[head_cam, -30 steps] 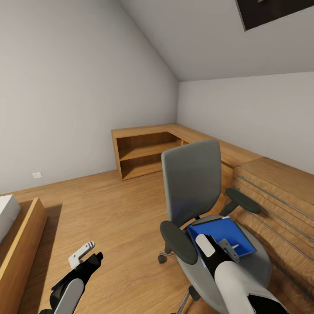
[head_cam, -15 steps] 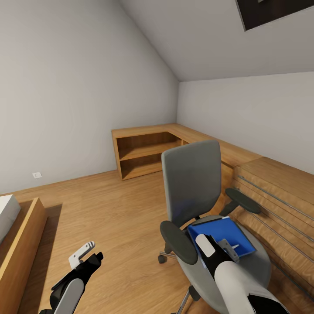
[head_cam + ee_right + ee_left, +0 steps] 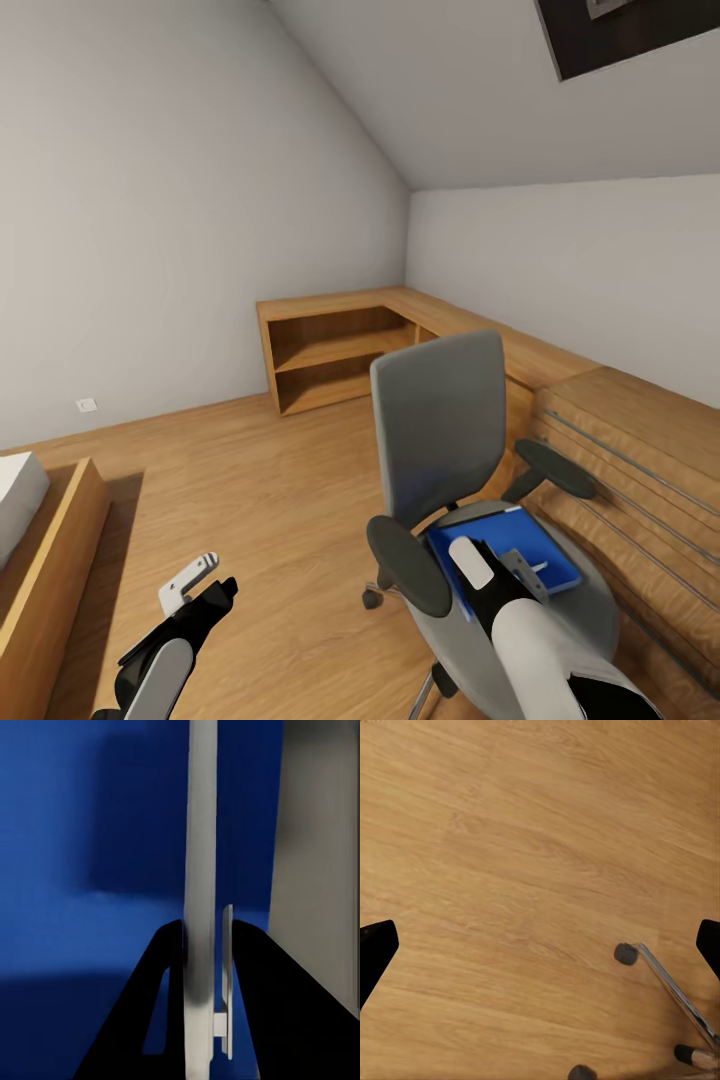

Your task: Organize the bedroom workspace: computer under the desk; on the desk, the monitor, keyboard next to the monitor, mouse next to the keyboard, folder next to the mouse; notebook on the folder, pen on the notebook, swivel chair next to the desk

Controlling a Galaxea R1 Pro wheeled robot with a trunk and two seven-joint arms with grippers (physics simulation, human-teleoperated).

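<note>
The grey swivel chair [image 3: 438, 420] stands in front of me on the wooden floor, with the bright-blue folder [image 3: 470, 540] lying flat on its seat. My right gripper [image 3: 522, 566] hangs just over the folder. In the right wrist view its black fingers [image 3: 161, 967] are closed around a thin white pen [image 3: 201, 832] with a clip, above the blue folder [image 3: 90, 870]. A grey surface [image 3: 315, 855] borders the blue; I cannot tell whether it is the notebook or the seat. My left gripper [image 3: 198, 582] is low at the left, open over bare floor [image 3: 540, 952], near the chair's chrome leg [image 3: 671, 986].
A light wooden chest with long bar handles [image 3: 640, 470] stands close on the chair's right. A low wooden shelf unit [image 3: 330, 355] wraps the far corner. A wooden bed frame [image 3: 50, 560] lies at the left. Open floor [image 3: 250, 480] stretches between bed and chair.
The whole picture has shifted slightly, so the camera has moved a little. Both arms, the chair and the folder stay as they were.
</note>
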